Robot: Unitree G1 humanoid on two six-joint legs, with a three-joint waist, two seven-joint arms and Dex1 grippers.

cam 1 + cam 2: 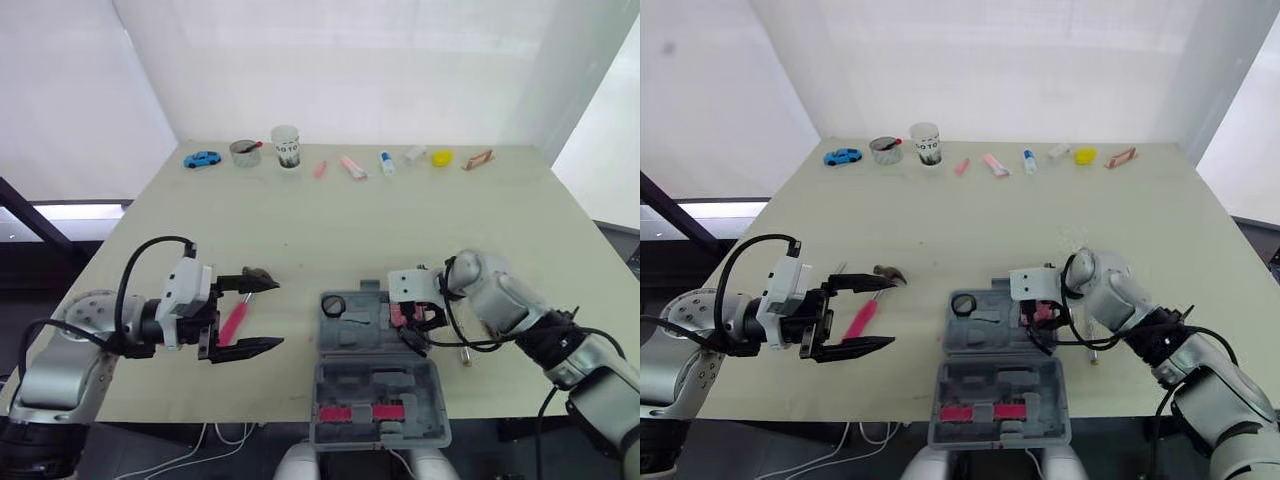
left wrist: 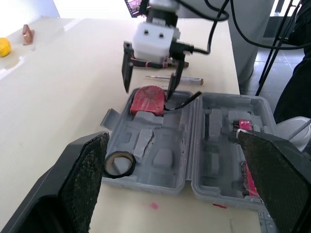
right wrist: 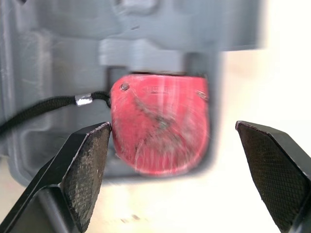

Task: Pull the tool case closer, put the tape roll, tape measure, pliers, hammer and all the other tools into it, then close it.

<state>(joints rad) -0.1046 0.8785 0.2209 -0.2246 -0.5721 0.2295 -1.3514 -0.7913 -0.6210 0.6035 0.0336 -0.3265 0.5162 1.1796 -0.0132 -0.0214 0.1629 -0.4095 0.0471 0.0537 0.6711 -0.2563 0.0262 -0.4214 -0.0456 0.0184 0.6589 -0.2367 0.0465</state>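
The tool case (image 1: 345,335) lies open at the near edge of the desk (image 1: 330,220), and the step in hand looks like the seating of the tape measure (image 3: 160,128). It rests in a recess at the case's 1 o'clock, with the tape roll (image 1: 333,305) in its pocket at 11 o'clock. The right end effector (image 2: 149,88) hangs directly over the red housing with its fingers spread wide, one on each side and neither touching. To do this well, the arm should rise straight up so no finger drags the housing out of its recess. It should also keep clear of the black lanyard trailing from the housing, which could snag. The housing must sit flat, or the lid may not shut later. A screwdriver (image 1: 465,352) waits on the desk at the case's 3 o'clock. At 9 o'clock the left end effector (image 1: 277,314) is opened wide on either side of the pink-handled hammer (image 1: 235,322); it is well above the handle's height.
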